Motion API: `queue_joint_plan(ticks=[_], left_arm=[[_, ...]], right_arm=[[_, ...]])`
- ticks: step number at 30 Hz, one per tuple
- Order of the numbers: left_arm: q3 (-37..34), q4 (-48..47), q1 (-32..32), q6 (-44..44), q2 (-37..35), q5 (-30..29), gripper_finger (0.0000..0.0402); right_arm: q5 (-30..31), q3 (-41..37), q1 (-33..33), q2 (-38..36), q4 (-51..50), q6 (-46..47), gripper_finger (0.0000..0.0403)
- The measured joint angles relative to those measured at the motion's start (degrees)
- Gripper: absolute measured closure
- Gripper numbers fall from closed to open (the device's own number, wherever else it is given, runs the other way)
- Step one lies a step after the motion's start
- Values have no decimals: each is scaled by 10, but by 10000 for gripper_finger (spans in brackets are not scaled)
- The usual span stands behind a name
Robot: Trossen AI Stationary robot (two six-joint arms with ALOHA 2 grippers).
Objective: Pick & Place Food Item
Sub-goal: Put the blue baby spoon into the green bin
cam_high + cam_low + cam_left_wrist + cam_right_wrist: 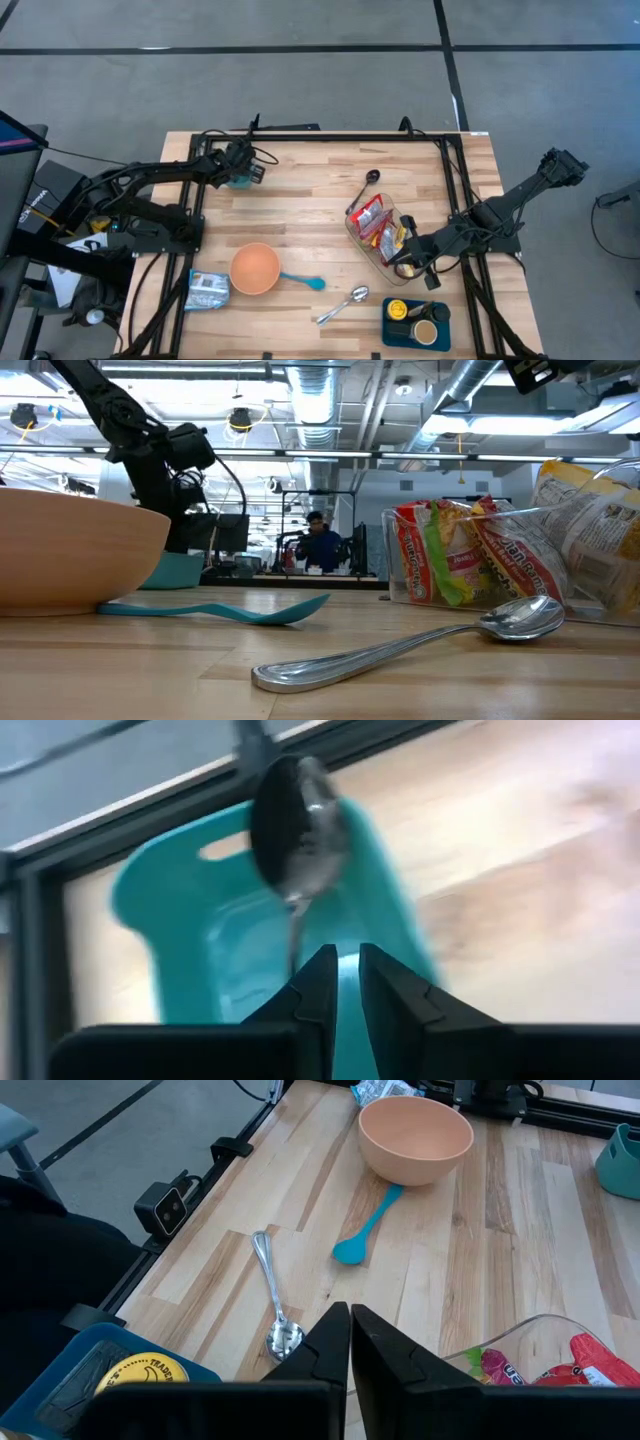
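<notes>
Red and yellow food packets (372, 215) lie in a clear container (392, 252) at the table's right, also in the low view (470, 555). My right gripper (350, 1315) hovers shut over the container's near end (410, 260), holding nothing. My left gripper (345, 955) is at the far left (240, 165) above a teal container (200, 910). Its fingers stand a narrow gap apart with nothing between them. A metal spoon (295, 840) stands bowl-up in the teal container, its handle passing behind one fingertip; whether the finger touches it I cannot tell.
An orange bowl (255, 268) and a teal spoon (303, 282) lie near the front. A silver spoon (345, 303), a blue tray (415, 322) with a yellow tin, a dark spoon (368, 185) and a packet (208, 290) lie around. Bare wood shows mid-table.
</notes>
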Motion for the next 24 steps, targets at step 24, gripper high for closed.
queue_joint_plan(ticks=[24], left_arm=[[0,197,-121,0,-302,319,391]], right_arm=[[0,0,-19,0,0,0,395]])
